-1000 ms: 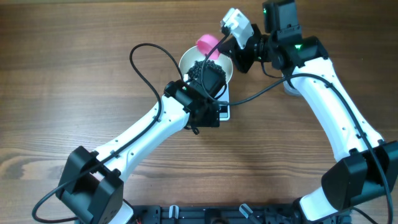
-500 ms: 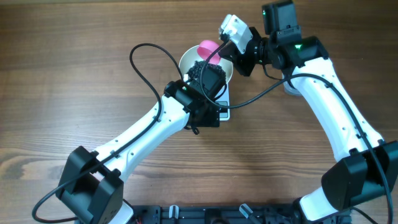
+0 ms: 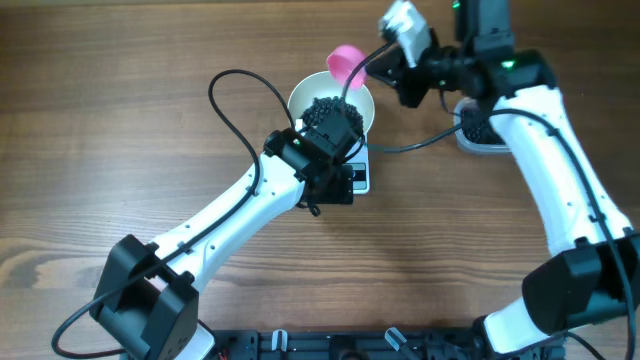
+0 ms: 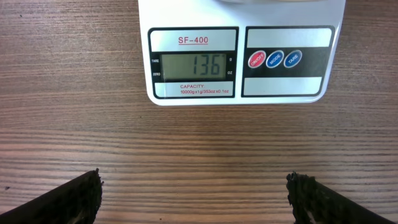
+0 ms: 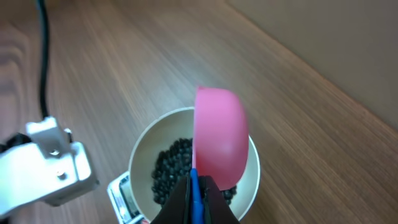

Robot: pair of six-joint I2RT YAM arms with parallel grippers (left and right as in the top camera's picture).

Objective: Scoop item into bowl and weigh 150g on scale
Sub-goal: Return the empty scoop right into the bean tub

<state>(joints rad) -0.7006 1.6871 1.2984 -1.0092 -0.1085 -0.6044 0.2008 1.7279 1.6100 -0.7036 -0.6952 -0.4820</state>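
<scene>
Wood-grain bench (image 3: 120, 120) everywhere, with a wide bare stretch on the left and along the far side, so that's where the room is. The crowded part is the middle. The scale (image 4: 239, 62) sits there with the white bowl (image 3: 300, 95) on top of it, and my left arm hangs right over both, hiding the near part of the bowl from overhead.

The left pincer (image 4: 196, 193) has its jaws spread wide with nothing in them. It hovers over bare bench just short of the scale's front edge. The display reads 136.

The right pincer (image 5: 196, 208) is clamped tight on the blue handle of the pink scoop (image 5: 217, 140). The cup is tipped on its side above the bowl's rim. I can't see into the scoop. The black beans (image 5: 171, 165) lie heaped in the bottom of the bowl.

A clear tub (image 3: 468, 143) with more beans sits to the right, half under the right arm and well apart from the scale. A black cable (image 3: 235, 95) loops out left of the bowl.

Count: one bowl, one scale, one scoop, one tub, two bean heaps, three buttons on the scale.
</scene>
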